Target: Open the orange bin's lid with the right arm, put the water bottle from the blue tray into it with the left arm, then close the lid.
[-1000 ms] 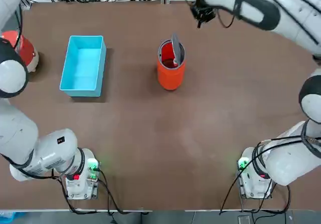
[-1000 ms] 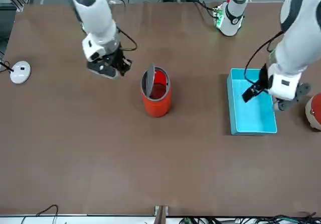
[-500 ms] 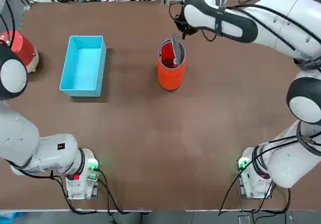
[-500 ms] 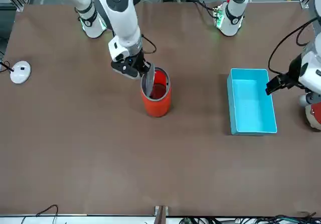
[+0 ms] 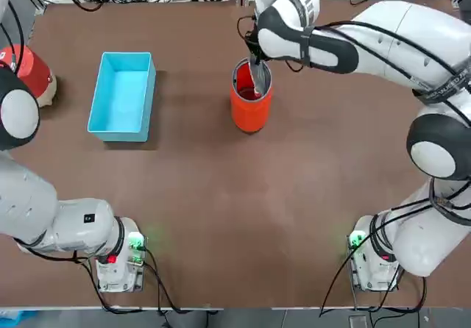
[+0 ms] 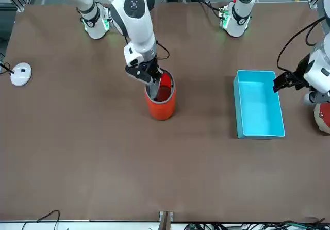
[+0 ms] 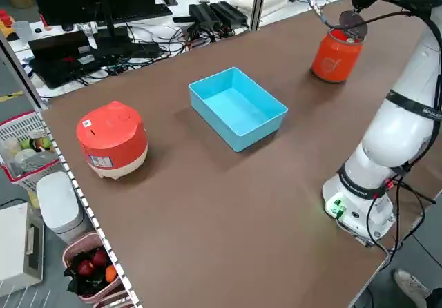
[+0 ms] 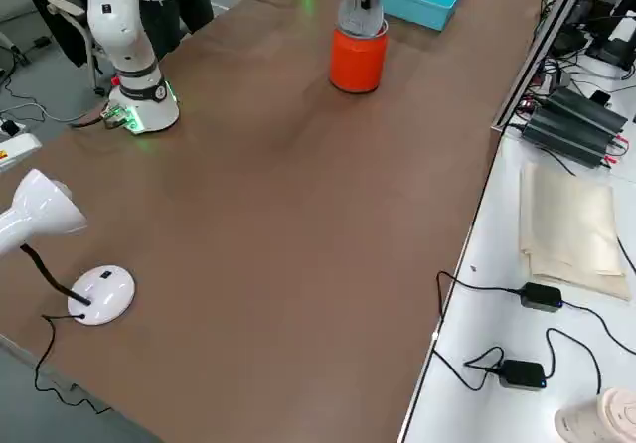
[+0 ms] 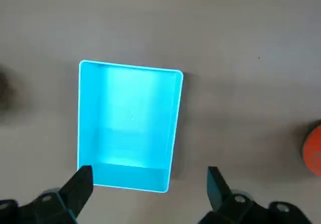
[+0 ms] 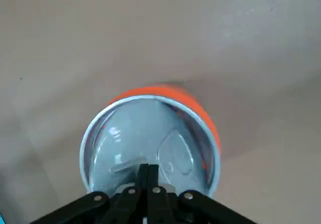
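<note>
The orange bin [image 5: 250, 111] [image 6: 161, 106] stands mid-table. Its grey lid [image 5: 257, 82] [image 10: 160, 138] is tilted steeply inside the rim. My right gripper [image 5: 255, 62] [image 6: 151, 80] [image 10: 148, 170] is shut, with its fingertips resting on the lid's raised edge. The blue tray [image 5: 101, 93] [image 9: 88, 113] lies to the left of the bin and holds nothing. My left gripper [image 6: 282, 81] [image 9: 149, 172] hovers open, high above the tray's outer side. The water bottle shows in no view.
A red-and-white rounded cooker [image 5: 29, 70] [image 7: 112, 139] sits left of the tray near the table edge. A white desk lamp [image 6: 20, 74] [image 8: 60, 234] stands at the robot's far right. Both arm bases [image 5: 121, 258] [image 5: 372, 258] occupy the near edge.
My right gripper has come down from the back right onto the bin's tilted lid. My left gripper has drawn away from over the tray toward its outer side.
</note>
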Controlling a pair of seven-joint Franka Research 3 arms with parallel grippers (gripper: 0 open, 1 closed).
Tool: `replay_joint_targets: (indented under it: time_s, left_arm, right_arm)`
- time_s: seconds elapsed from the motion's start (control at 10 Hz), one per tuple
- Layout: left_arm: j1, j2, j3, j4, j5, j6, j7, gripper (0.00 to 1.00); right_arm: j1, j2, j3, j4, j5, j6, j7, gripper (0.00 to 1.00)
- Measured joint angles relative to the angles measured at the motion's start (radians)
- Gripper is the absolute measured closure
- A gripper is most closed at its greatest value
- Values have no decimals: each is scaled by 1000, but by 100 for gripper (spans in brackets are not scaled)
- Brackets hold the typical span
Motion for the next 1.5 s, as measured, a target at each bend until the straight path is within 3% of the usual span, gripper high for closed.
replay_joint_targets:
  time_s: [0.7, 1.5]
  left_arm:
    - [32, -1, 10, 0, 0, 40, 30, 0]
    - [34, -2, 10, -2, 0, 41, 30, 0]
  right_arm:
    - [47, 97, -1, -2, -79, 89, 105, 99]
    - [66, 104, -3, -1, -141, 97, 159, 99]
